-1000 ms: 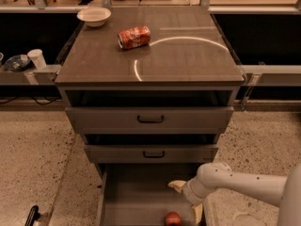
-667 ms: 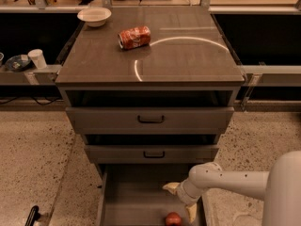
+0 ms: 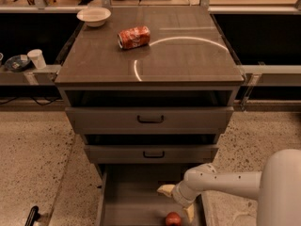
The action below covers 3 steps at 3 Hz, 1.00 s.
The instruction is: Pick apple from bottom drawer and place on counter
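Red apple in the open bottom drawer, gripper just above it.
Grey-floored bottom drawer [image 3: 109, 202] is pulled out and holds only the apple [image 3: 173, 219] near its front edge; the gripper [image 3: 175, 203] hangs inside the drawer with its pale fingers [image 3: 164, 189] spread apart, pinching nothing, one tip just beside the apple. On the counter [image 3: 188, 62] lie a red soda can [image 3: 134, 36], its lettering unreadable, and a white bowl [image 3: 94, 16].

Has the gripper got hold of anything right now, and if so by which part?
Nothing is held. The gripper is open over the bottom drawer, and the apple lies on the drawer floor just beside it, not between the fingers.
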{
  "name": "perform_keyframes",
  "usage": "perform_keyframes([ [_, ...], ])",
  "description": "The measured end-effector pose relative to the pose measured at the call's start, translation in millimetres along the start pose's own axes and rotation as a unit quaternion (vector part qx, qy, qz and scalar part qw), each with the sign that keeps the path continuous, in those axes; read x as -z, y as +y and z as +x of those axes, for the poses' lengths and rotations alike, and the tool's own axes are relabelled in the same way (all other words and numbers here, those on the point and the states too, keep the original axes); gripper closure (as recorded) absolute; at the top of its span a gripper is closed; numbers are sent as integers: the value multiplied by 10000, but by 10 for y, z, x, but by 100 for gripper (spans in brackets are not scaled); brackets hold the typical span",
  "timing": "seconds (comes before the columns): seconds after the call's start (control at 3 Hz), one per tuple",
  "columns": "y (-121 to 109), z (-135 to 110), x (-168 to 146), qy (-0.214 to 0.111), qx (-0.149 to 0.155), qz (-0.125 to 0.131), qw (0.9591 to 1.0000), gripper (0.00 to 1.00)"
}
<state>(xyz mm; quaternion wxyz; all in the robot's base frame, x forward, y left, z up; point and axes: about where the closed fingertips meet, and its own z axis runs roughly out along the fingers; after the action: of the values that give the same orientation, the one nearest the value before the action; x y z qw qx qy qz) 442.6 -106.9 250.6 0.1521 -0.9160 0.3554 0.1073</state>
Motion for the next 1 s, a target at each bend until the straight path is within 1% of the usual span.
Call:
perform_keyframes([
  [0.33, 6, -8, -21, -1, 40, -63, 10000, 0],
  [0.67, 29, 29, -171, -45, 597, -652, 9961, 0],
  [1.0, 78, -37, -380, -254, 1552, -1408, 9775, 0],
])
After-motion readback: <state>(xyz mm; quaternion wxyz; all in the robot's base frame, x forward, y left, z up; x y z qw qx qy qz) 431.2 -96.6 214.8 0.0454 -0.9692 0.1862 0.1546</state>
